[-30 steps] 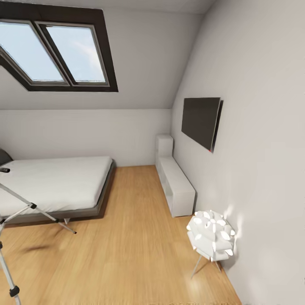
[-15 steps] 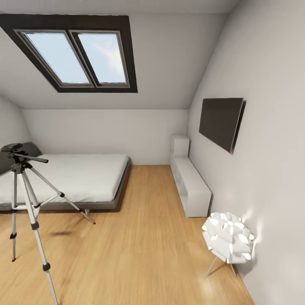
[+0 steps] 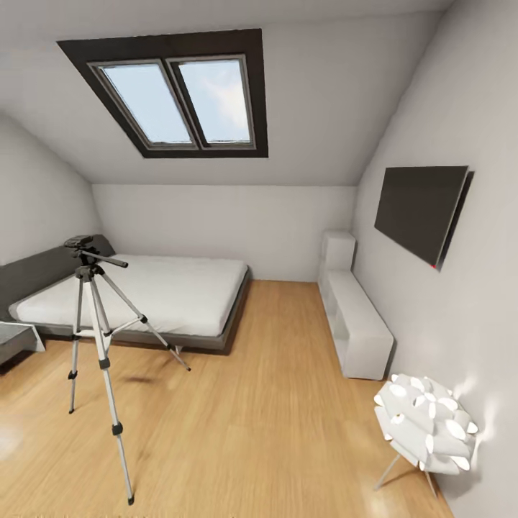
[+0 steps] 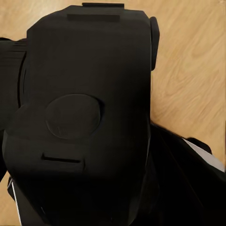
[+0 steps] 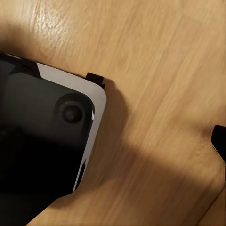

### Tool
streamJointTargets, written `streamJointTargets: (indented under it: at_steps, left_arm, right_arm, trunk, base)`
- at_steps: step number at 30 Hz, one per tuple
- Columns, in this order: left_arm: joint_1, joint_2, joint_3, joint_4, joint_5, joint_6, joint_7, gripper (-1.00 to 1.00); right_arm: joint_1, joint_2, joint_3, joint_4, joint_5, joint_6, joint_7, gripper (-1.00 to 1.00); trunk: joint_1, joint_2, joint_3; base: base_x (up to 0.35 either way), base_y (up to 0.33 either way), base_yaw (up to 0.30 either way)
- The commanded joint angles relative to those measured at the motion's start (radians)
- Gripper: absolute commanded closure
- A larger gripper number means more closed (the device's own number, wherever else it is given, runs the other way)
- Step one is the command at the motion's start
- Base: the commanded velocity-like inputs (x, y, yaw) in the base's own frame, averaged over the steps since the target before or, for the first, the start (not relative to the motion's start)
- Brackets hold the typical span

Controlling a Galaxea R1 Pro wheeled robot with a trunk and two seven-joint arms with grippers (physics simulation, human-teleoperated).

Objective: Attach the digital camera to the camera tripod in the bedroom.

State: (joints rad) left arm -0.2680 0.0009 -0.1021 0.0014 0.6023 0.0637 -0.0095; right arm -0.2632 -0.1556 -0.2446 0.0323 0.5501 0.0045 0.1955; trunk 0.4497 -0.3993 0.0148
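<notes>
Silver-white three-legged camera tripod [image 3: 97,345] now fully framed after a head pan, beside the low grey bed [image 3: 144,302]. Chunky black digital camera [image 4: 84,117] is gripped by the left pincer; right pincer state can't be told. Approach can be started.

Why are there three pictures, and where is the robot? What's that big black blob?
The robot is taking the pictures itself, so you mostly see what it sees. It has a camera on its head and one on each arm.

The head picture shows a bedroom: a camera tripod on the wooden floor, a bed behind it, a skylight above, and a white flower-shaped lamp by the wall.

The left arm's camera is very close to something chunky and black, probably the digital camera. I can't make out the fingers, so I can't say if it is gripped.

The right arm's camera looks down at the floor and a black-and-white part, probably of the robot's own body.
</notes>
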Motion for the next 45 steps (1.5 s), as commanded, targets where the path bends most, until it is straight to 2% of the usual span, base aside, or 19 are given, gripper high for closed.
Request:
streamJointTargets:
  at_steps: [1, 7, 9, 11, 12, 17, 21, 25, 29, 45]
  left_arm:
    - [0.0, 0.0, -0.009, 0.0, 0.014, 0.004, -0.001, 1.0]
    - [0.0, 0.003, -0.008, 0.001, 0.062, 0.003, 0.009, 1.0]
    - [0.0, 0.004, -0.008, 0.0, 0.084, 0.003, 0.044, 1.0]
    - [0.0, 0.005, -0.008, 0.0, 0.114, -0.007, 0.119, 1.0]
    - [0.0, 0.004, -0.008, 0.0, 0.133, -0.038, 0.168, 1.0]
    - [0.0, -0.001, -0.009, 0.001, 0.142, -0.071, 0.196, 1.0]
    - [0.0, -0.002, -0.01, 0.001, 0.138, -0.073, 0.18, 1.0]
    - [0.0, 0.004, -0.009, 0.001, 0.137, -0.068, 0.102, 1.0]
    - [0.0, 0.013, -0.009, 0.001, 0.137, -0.059, 0.05, 1.0]
    - [0.0, 0.023, -0.009, 0.002, 0.137, -0.054, 0.007, 1.0]
  right_arm:
    - [-0.001, -0.001, -0.008, 0.001, 0.007, 0.0, 0.002, -1.0]
    - [-0.001, -0.001, -0.01, 0.001, 0.006, 0.0, 0.002, -1.0]
    - [-0.001, -0.004, -0.011, 0.0, 0.005, -0.002, 0.0, -1.0]
    - [-0.001, -0.015, -0.013, 0.0, 0.001, -0.004, -0.012, -1.0]
    - [-0.001, -0.029, -0.015, 0.0, -0.015, -0.006, -0.023, -1.0]
    - [-0.001, -0.04, -0.016, 0.0, -0.033, -0.01, -0.031, -1.0]
    - [-0.001, -0.041, -0.016, 0.001, -0.035, -0.01, -0.032, -1.0]
    - [-0.001, -0.041, -0.015, 0.001, -0.035, -0.011, -0.031, -1.0]
    - [-0.001, -0.041, -0.015, 0.001, -0.035, -0.01, -0.031, -1.0]
    - [-0.001, -0.041, -0.015, 0.001, -0.033, -0.008, -0.031, -1.0]
  trunk:
    - [0.0, -0.001, 0.0]
    - [0.0, -0.001, 0.0]
    - [0.0, -0.001, 0.0]
    - [0.0, -0.001, 0.0]
    - [0.0, -0.001, 0.0]
    - [0.0, -0.001, 0.0]
    - [0.0, -0.001, 0.0]
    - [0.0, -0.001, 0.0]
    - [0.0, -0.001, 0.0]
    - [0.0, -0.001, 0.0]
  base:
    - [0.0, 0.0, 0.299]
    - [0.0, 0.0, 0.3]
    - [0.0, 0.0, 0.3]
    - [0.0, 0.0, 0.3]
    - [0.0, 0.0, 0.3]
    - [0.0, 0.0, 0.3]
    - [0.0, 0.0, 0.3]
    - [0.0, 0.0, 0.3]
    - [0.0, 0.0, 0.3]
    - [0.0, 0.0, 0.3]
